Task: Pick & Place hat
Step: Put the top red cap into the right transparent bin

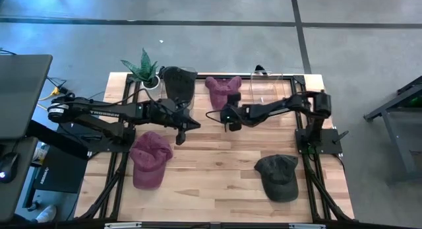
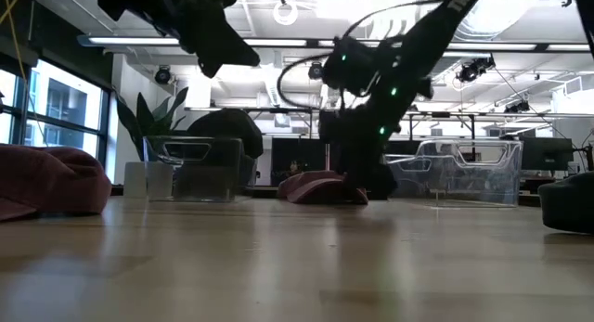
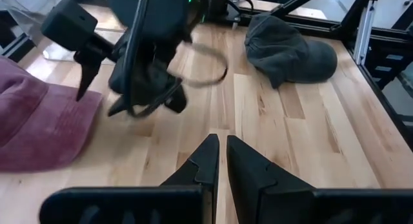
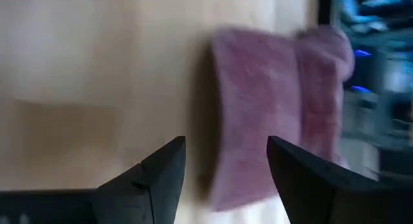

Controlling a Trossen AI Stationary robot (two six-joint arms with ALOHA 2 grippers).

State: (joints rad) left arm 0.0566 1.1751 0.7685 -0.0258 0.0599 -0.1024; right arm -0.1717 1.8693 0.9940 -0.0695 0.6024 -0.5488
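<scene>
Several caps lie on the wooden table. A maroon cap [image 1: 223,90] rests near the far edge, between two clear bins. My right gripper [image 1: 229,118] hangs low just on its near side, open, and in the right wrist view [image 4: 226,161] the maroon cap [image 4: 271,114] lies ahead of the spread fingers. My left gripper [image 1: 189,126] hovers shut above the table's middle [image 3: 221,161], raised in the low view [image 2: 227,45]. A second maroon cap [image 1: 150,159] lies near left and a dark green cap [image 1: 277,177] near right. A black cap [image 1: 179,84] sits in the far-left bin.
A clear bin [image 1: 271,90] stands at the far right and another [image 2: 190,164] at the far left, beside a potted plant [image 1: 144,68]. Bare wood [image 1: 217,163] stretches between the two near caps. A monitor [image 1: 20,90] stands off the table's left side.
</scene>
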